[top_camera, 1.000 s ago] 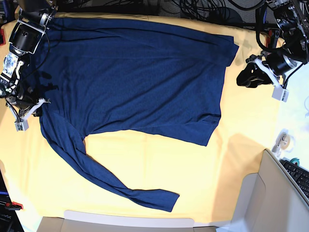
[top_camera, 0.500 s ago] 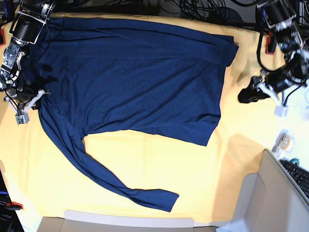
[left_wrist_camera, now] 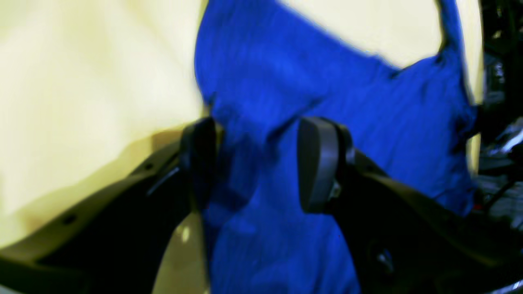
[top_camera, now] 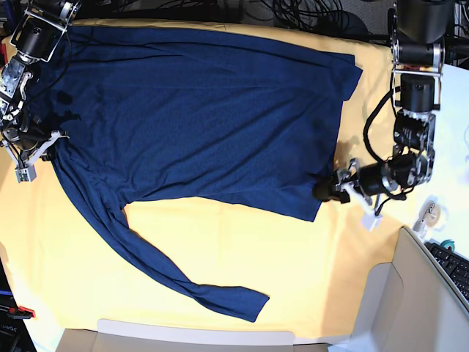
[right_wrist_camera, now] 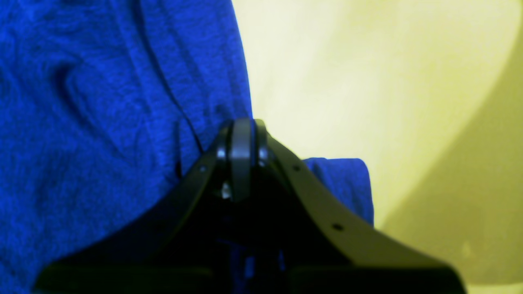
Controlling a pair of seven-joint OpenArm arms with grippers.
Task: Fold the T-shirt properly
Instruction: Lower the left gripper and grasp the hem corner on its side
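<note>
The dark navy T-shirt [top_camera: 198, 110] lies spread flat on the yellow table cloth [top_camera: 220, 249], one long sleeve [top_camera: 168, 275] trailing toward the front. At the shirt's lower right hem corner, my left gripper [top_camera: 322, 191] is low over the cloth. In the left wrist view it [left_wrist_camera: 257, 163] is open, and blue fabric [left_wrist_camera: 327, 81] runs between its fingers [left_wrist_camera: 318, 163]. My right gripper [top_camera: 53, 138] is at the shirt's left shoulder edge. Its jaws [right_wrist_camera: 242, 134] are shut, with fabric [right_wrist_camera: 81, 102] showing on both sides of them.
A keyboard [top_camera: 454, 268] and a grey case [top_camera: 410, 293] stand at the front right, with a tape roll [top_camera: 431, 214] beside them. Cables [top_camera: 308, 15] run along the back edge. A pale strip [top_camera: 190, 334] borders the front.
My left arm swung from the table's right side down to the shirt's lower right hem corner. The right gripper shifted back and left, drawing the shoulder and sleeve with it.
</note>
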